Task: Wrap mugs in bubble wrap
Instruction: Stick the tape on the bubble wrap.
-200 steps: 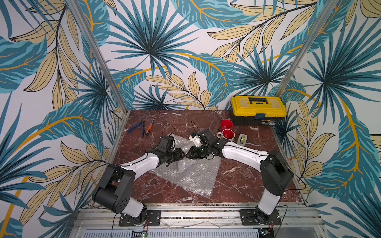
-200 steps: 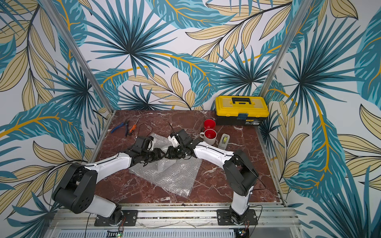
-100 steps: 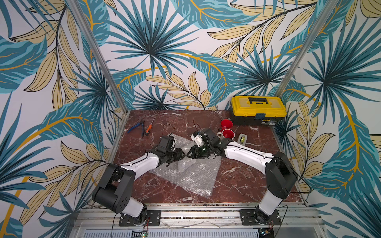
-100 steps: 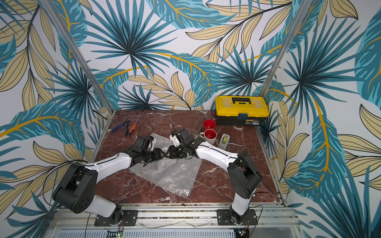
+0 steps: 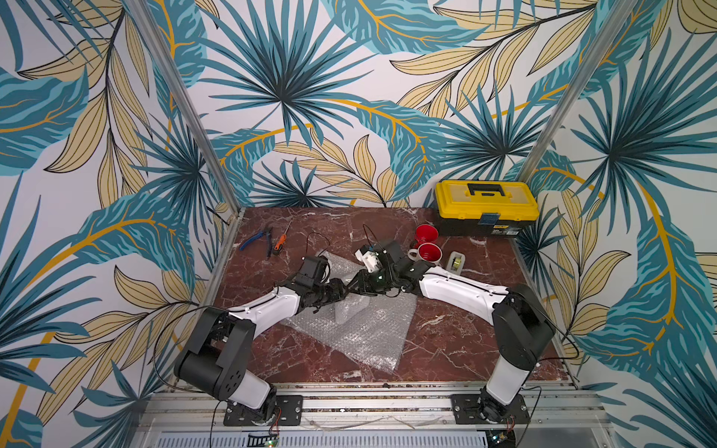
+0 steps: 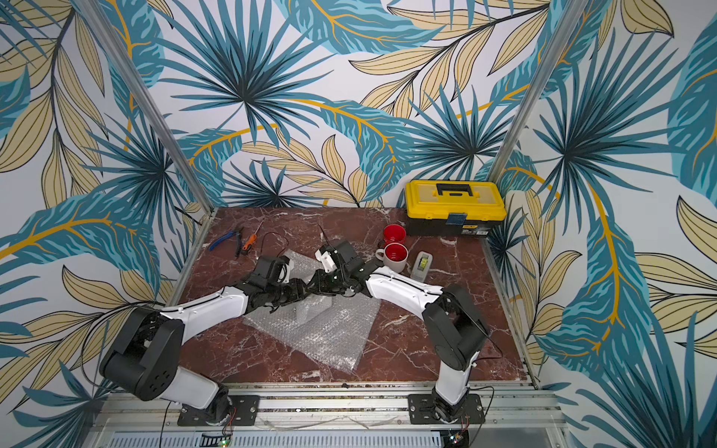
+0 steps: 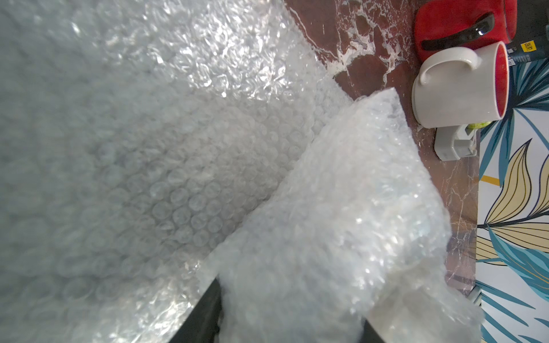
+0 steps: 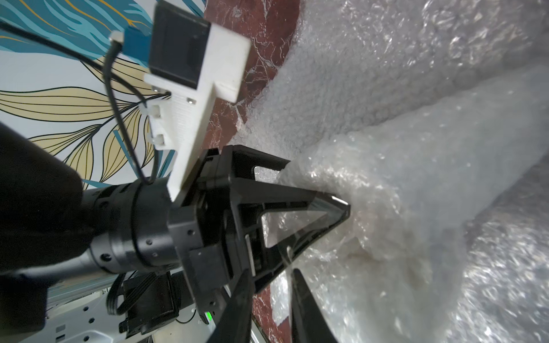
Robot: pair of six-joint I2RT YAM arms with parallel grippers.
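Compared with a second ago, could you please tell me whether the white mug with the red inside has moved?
No. In a top view the white mug stands as before, right beside the red mug, at the same offset from the yellow toolbox.

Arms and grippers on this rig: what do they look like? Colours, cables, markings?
The left arm and right arm have white shells between bulky black joints. The left gripper and right gripper are black, with tapering fingers. There is a white printed camera bracket and thin black cables. No readable markings.
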